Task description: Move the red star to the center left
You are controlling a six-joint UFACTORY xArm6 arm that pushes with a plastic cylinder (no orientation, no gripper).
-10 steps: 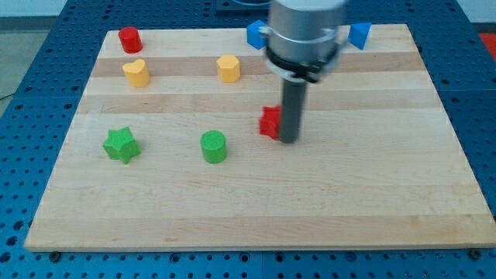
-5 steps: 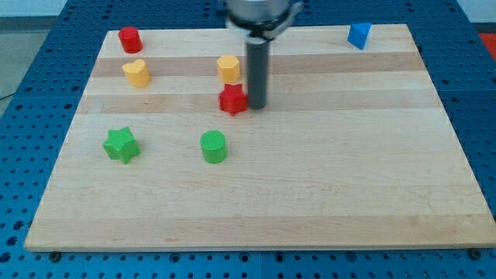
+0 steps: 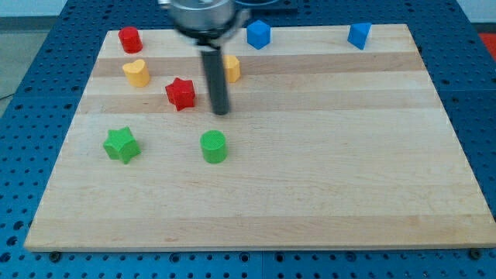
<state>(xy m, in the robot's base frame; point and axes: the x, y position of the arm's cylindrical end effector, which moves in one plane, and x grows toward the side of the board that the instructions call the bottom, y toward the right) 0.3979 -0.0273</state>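
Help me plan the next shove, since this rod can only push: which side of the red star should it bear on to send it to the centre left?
Bear on the red star's right face. My tip stands off its right and a little lower, with a gap. Judging by the star's points, aim between two, so it should slide leftward rather than spin, passing below the yellow heart and above the green star.

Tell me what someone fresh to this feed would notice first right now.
The dark rod dropping from the view's top, my tip resting on the board just right of the red star, with a gap between them. Next, the scattered bright blocks: a yellow heart and red cylinder at upper left, a green star and green cylinder below.
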